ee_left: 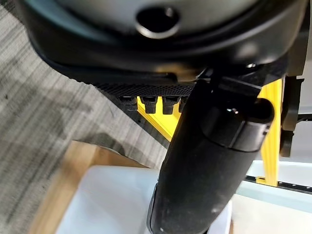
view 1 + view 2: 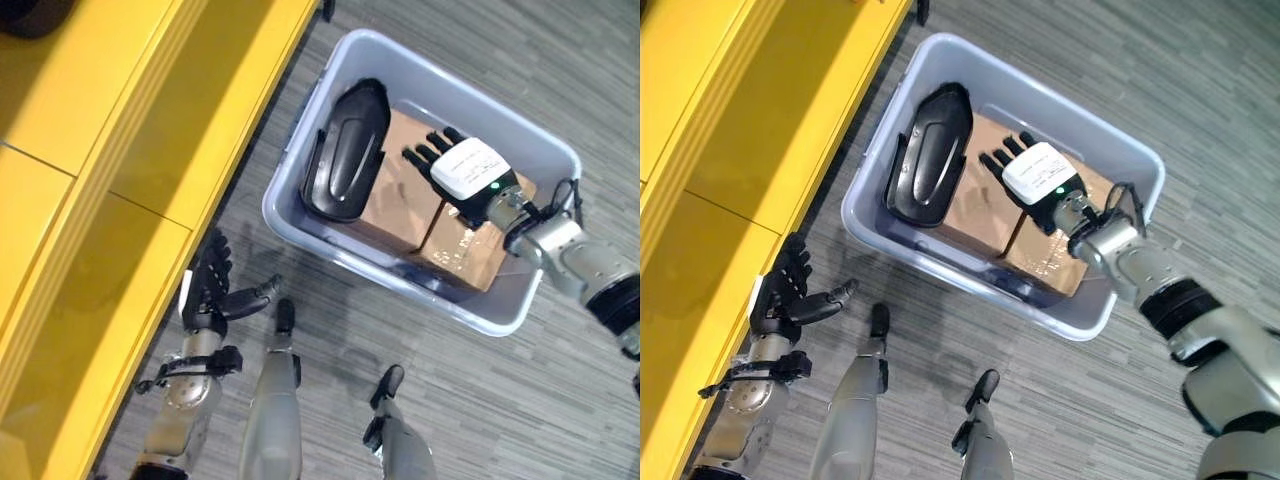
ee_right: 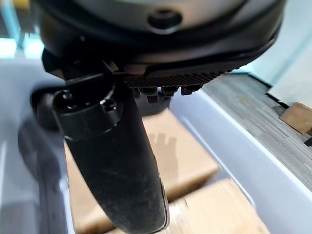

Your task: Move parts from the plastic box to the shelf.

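The robot's right hand (image 2: pixel 468 172) hangs over the pale grey-blue plastic box (image 2: pixel 520 300) on the floor, its fingers straight and spread, holding nothing. Directly beneath its palm lie two brown cardboard cartons (image 2: pixel 400 190), side by side on the bottom of the box. Just past its fingertips, toward the shelf side, sits the long black moulded plastic part (image 2: pixel 345 150), glossy and shell-shaped, leaning against the box wall. That part's long axis runs across the direction the fingers point, so the hand meets it broadside; I judge a grasp would call for reaching a little further forward and closing across its narrow width, not along its length.

The right hand is plainly the nearer one. The left hand (image 2: pixel 207 285) is outside the box, well apart from the parts, fingers relaxed and open, close against the edge of the bright yellow metal shelf (image 2: pixel 120 150). The shelf lies beyond the black part from the right hand, on the left hand's side.
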